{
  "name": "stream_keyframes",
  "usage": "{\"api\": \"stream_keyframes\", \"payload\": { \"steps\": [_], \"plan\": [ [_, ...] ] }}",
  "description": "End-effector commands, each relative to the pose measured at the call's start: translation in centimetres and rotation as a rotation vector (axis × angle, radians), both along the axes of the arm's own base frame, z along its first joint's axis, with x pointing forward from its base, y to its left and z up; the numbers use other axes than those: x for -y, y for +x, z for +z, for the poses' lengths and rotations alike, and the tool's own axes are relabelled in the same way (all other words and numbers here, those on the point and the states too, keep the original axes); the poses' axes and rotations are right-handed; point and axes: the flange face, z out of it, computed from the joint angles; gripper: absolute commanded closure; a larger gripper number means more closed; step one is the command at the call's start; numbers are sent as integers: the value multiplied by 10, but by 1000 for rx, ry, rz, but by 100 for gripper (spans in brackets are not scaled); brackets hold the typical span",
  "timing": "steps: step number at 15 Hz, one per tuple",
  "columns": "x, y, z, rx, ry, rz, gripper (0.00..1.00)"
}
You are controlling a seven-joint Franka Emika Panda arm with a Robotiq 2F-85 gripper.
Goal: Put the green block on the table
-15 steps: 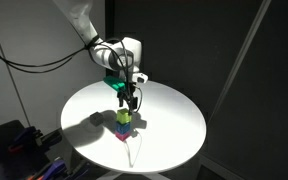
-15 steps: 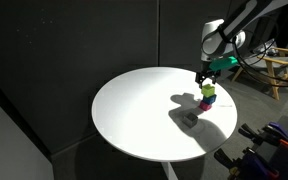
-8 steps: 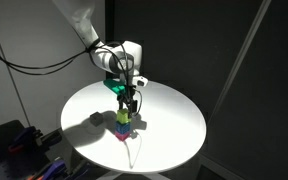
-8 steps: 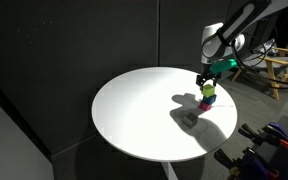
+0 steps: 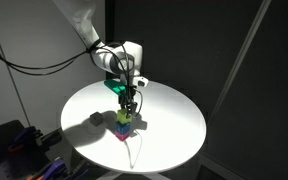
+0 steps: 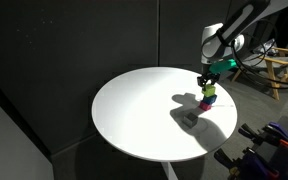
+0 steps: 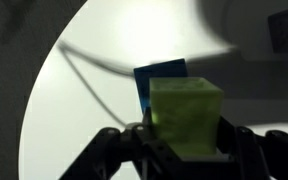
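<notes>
claw [image 5: 128, 112] gripping green block [image 7: 184, 115], blue cube [image 7: 160, 78] beneath, grey cube [image 6: 188, 119] nearby

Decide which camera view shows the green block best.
The wrist view: the green block fills the frame centre, atop a blue block. In both exterior views the block is a tiny lime speck under the hand.

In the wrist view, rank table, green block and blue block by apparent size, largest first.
1. table
2. green block
3. blue block, partly hidden behind the green one, so that order is unsure.
</notes>
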Motion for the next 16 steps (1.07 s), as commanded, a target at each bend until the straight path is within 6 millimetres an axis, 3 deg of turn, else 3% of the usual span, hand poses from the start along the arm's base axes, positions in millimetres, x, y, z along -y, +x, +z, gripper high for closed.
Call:
{"api": "stream_keyframes", "payload": {
  "steps": [1,10,16],
  "plan": [
    [0,6,11,6,5,-10,71],
    [-6,9,48,29,0,3,73],
    [-21,6,80,-1,20,42,73]
  ]
}}
